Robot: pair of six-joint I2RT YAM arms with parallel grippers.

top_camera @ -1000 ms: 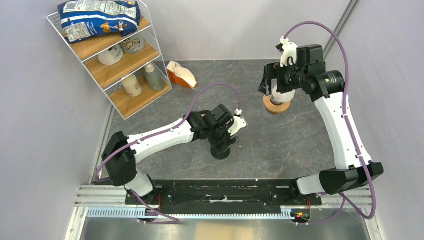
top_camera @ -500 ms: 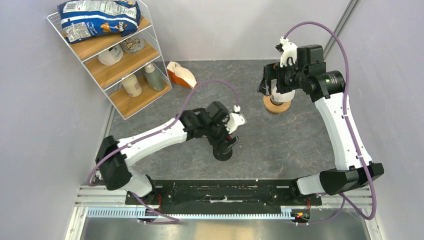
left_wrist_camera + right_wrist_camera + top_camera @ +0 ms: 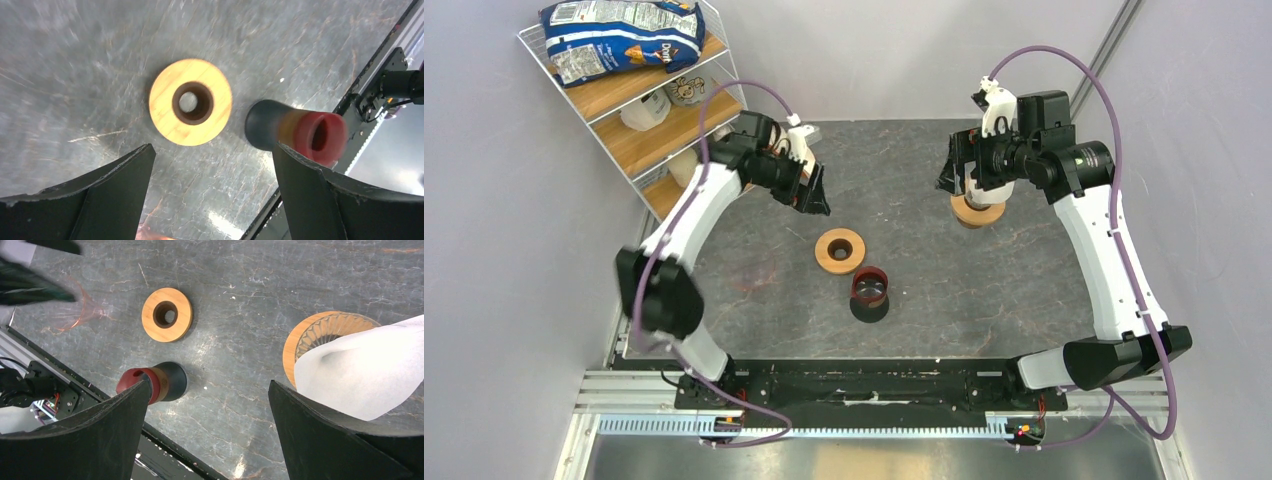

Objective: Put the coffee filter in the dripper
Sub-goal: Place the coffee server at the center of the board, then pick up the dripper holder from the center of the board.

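The dripper [image 3: 306, 335], clear ribbed glass in a light wooden collar, stands at the back right of the table [image 3: 984, 212]. The cream-white coffee filter [image 3: 365, 367] lies over its right side. I cannot tell how far in it sits. My right gripper [image 3: 209, 395] hangs high above the table with its jaws wide open and nothing between them. My left gripper [image 3: 812, 195] is open and empty, far left near the shelf, and looks down on the table [image 3: 212, 155].
A bare wooden ring [image 3: 840, 250] lies mid-table, also in the left wrist view [image 3: 190, 101]. A dark cup with a red rim [image 3: 870, 291] stands just in front of it. A wire shelf [image 3: 654, 110] with a chips bag and bottles stands at the far left.
My left arm has swung from beside the dark cup back and left to the shelf, uncovering the wooden ring. My right arm has hardly moved.
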